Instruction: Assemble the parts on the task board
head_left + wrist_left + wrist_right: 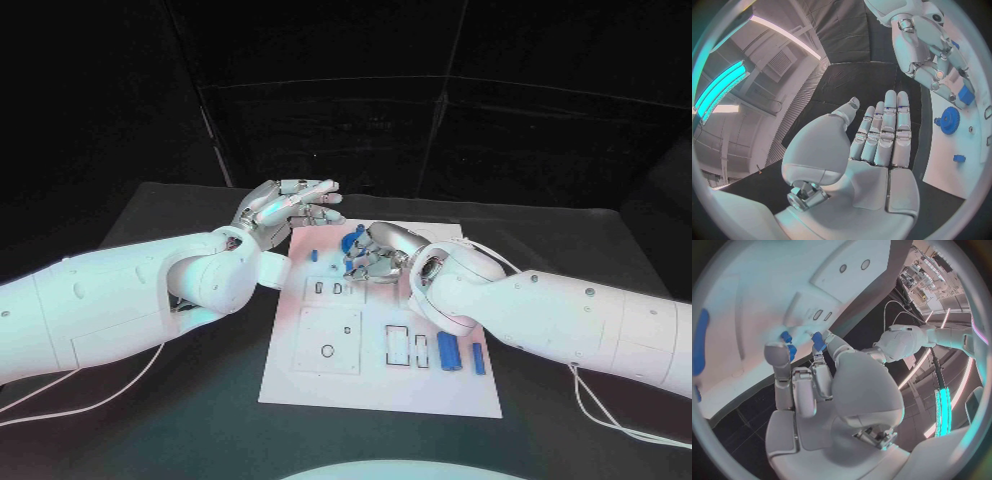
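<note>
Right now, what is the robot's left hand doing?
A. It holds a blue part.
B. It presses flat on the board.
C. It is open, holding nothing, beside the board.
C: the left hand has its fingers straight with nothing in them, off the task board's edge.

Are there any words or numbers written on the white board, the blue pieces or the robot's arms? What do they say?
None. No words, numbers, labels or signs can be read.
The task board carries outlined slots and holes, no writing.
The blue parts are plain.
The left hand and right hand and their white arms bear no readable marking.
</note>
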